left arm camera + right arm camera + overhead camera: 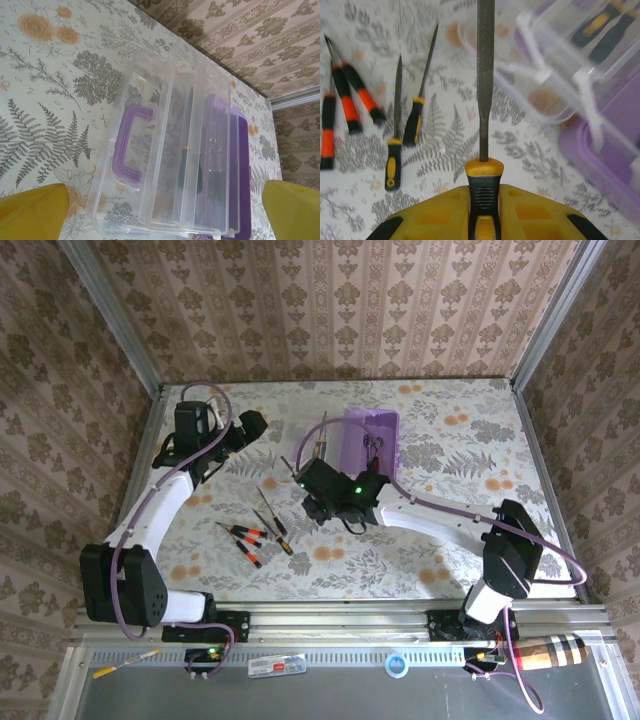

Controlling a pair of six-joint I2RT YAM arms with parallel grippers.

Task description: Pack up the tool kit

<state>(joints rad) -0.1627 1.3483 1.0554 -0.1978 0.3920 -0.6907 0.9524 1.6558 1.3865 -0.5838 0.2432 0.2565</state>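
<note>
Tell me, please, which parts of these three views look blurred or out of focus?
Right wrist: the held file is crisp, while the purple box looks smeared and the orange-handled screwdrivers look fairly sharp. Left wrist: the yellow fingers are soft, and the clear lid is fairly sharp. Top external: evenly lit and sharp throughout.

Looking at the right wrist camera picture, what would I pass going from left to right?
Three black-and-orange-handled screwdrivers → two slim black-and-yellow-handled tools → long grey file-like tool with a yellow-black handle, gripped by the right gripper → clear plastic tray → translucent purple plastic box.
</note>
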